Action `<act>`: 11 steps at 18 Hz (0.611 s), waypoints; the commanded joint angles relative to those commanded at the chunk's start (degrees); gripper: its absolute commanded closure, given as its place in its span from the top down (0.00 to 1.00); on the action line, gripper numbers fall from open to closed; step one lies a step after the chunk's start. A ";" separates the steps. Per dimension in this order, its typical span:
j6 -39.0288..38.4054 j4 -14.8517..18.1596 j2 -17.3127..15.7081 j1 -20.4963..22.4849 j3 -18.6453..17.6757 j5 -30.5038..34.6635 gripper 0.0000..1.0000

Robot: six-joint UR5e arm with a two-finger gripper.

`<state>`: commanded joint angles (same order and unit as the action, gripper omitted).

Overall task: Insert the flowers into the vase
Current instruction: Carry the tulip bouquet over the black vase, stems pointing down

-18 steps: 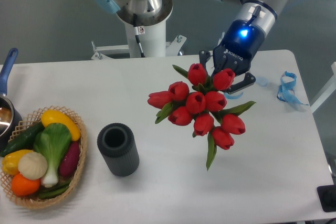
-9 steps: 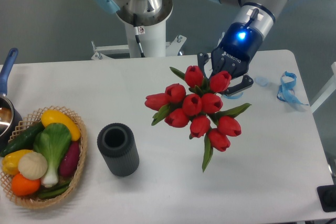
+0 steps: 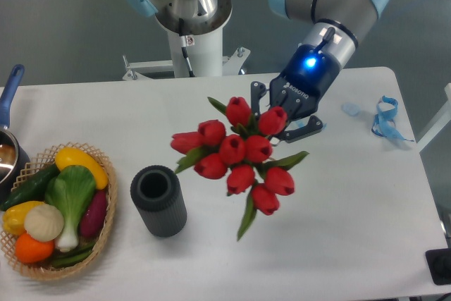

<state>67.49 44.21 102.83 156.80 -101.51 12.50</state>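
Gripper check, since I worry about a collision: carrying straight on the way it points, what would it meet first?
Beyond the flowers it holds, the gripper points down-left, probably at bare table right of the vase; depth is unclear.

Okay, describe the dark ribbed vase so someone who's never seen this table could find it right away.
Start at the woven wicker basket of vegetables at the white table's left edge, then look just to its right. The short dark grey-black cylinder standing there, upright and empty, is the vase. Fine vertical ribs and a thick round rim set it apart from the basket and from the red tulip bunch above the table to its right.
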 joint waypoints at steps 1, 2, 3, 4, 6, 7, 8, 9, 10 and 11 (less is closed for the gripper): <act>1.14 0.00 0.00 -0.09 -0.70 -3.07 0.06; 2.81 0.00 0.00 -0.18 -1.75 -6.49 0.06; 4.74 0.00 0.00 -0.36 -2.98 -9.48 0.06; 6.58 0.00 0.00 -0.70 -4.38 -11.86 0.06; 9.49 0.00 -0.44 -1.76 -6.50 -14.95 0.06; 9.76 0.00 -0.79 -2.02 -7.38 -15.31 0.06; 10.20 0.00 -1.31 -2.72 -8.17 -15.32 0.06; 10.73 0.00 -1.67 -3.51 -8.70 -15.32 0.06; 10.91 0.00 -1.76 -4.13 -8.97 -15.32 0.06; 11.00 0.00 -1.84 -4.92 -8.97 -15.32 0.06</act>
<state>78.49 44.21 100.99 151.88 -110.48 -2.81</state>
